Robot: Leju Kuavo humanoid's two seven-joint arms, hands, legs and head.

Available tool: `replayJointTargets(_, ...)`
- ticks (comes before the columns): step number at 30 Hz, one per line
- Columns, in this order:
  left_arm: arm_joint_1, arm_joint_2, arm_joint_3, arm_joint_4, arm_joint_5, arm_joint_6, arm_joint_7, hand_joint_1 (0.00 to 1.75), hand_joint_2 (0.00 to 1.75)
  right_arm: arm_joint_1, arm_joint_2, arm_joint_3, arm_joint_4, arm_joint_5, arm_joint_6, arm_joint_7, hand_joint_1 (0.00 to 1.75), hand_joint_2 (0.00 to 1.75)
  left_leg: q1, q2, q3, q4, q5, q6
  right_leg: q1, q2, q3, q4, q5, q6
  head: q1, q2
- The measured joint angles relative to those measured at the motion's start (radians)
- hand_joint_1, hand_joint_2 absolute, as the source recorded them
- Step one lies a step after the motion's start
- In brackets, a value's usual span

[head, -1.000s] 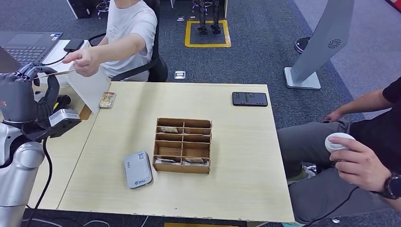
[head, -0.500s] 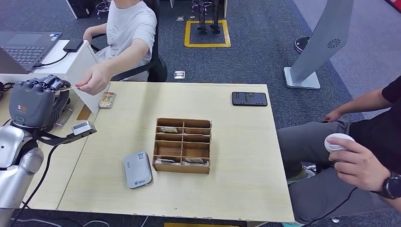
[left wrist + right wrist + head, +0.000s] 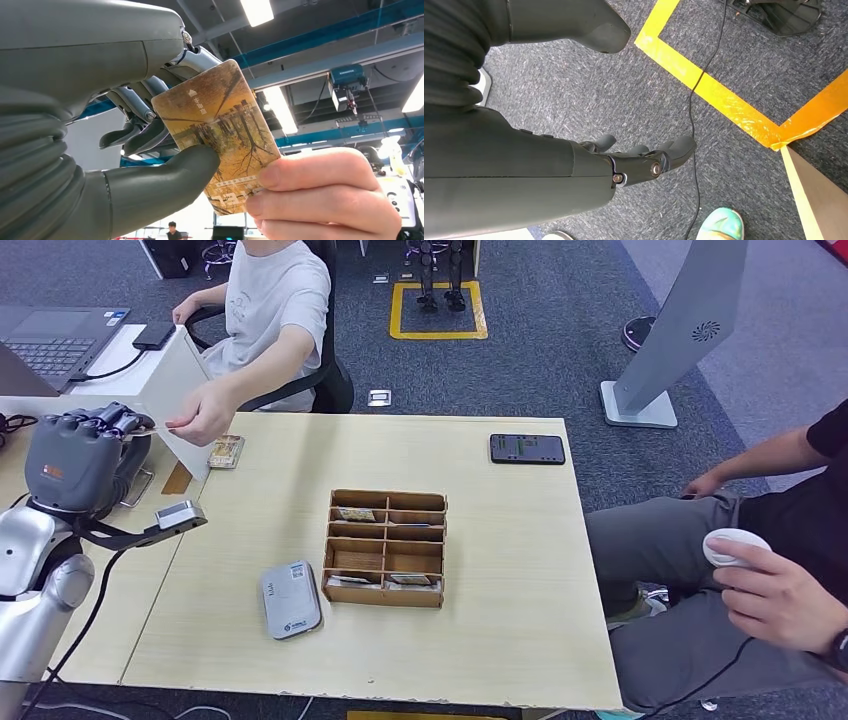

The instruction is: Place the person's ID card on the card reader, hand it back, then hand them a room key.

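A room key card (image 3: 216, 134) is pinched in the left hand (image 3: 78, 455), the thumb pressed on its printed face and the darker fingers (image 3: 134, 134) behind it. At the card's far end the person's hand (image 3: 320, 197) grips it too, so both hold it at once. Whether the card is coming to the robot or going to the person cannot be told from this alone.

In the head view the left hand is raised by the table's far-left corner, and the person's hand meets it at the fingertips; the card there is a thin sliver, hard to make out. The card reader (image 3: 291, 598) lies on the table (image 3: 500, 570) nearer and to the right of that hand, just beside the wooden key box (image 3: 386, 547). A phone (image 3: 528, 449) sits far across the table.

The right hand (image 3: 644, 160) hangs low over the carpet, fingers loosely curled and apart, holding nothing.

The risk is in the shared grip. If both let go together the card drops onto the table below; if neither yields, it bends or slips askew under the thumb.
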Motion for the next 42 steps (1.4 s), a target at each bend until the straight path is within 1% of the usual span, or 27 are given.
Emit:
replayJointTargets(17, 0.000, 0.004, -0.006, 0.009, -0.002, 0.000, 0.006, 1.75, 1.75, 0.002, 0.000, 0.000, 0.000, -0.008, -0.001, 0.006, 0.00, 1.75, 0.000, 0.000, 0.000, 0.000, 0.000, 0.000, 0.000, 0.000, 0.000, 0.000, 0.000, 0.000, 0.000, 0.000)
replayJointTargets(27, 0.000, 0.005, -0.024, 0.009, -0.007, -0.003, 0.016, 1.75, 1.75, 0.002, 0.000, 0.000, 0.000, -0.009, -0.002, 0.000, 0.00, 1.75, 0.000, 0.000, -0.001, 0.000, 0.000, 0.000, 0.000, 0.000, 0.000, 0.000, 0.000, 0.000, 0.000, 0.000)
replayJointTargets(31, 0.000, 0.007, -0.026, 0.009, 0.003, -0.008, 0.016, 0.00, 1.75, 0.002, 0.000, 0.001, 0.000, -0.009, -0.002, 0.000, 0.00, 1.75, 0.000, 0.000, -0.001, 0.000, 0.000, 0.000, 0.000, 0.000, -0.001, 0.000, 0.000, 0.000, 0.000, 0.000)
replayJointTargets(39, 0.004, 0.008, -0.031, 0.009, 0.076, -0.031, 0.012, 0.00, 1.75, 0.003, 0.000, 0.005, 0.000, -0.016, -0.005, 0.003, 0.00, 1.75, 0.000, 0.000, -0.001, 0.000, 0.000, 0.000, 0.000, 0.000, 0.000, 0.000, 0.000, 0.000, 0.000, 0.000)
replayJointTargets(42, 0.015, 0.002, -0.032, 0.008, 0.117, -0.071, 0.010, 0.00, 1.75, 0.005, 0.000, 0.005, 0.000, -0.025, -0.008, 0.003, 0.00, 1.75, 0.000, 0.000, -0.001, 0.000, 0.000, 0.000, 0.000, 0.000, 0.000, 0.000, 0.000, 0.000, 0.000, 0.000)
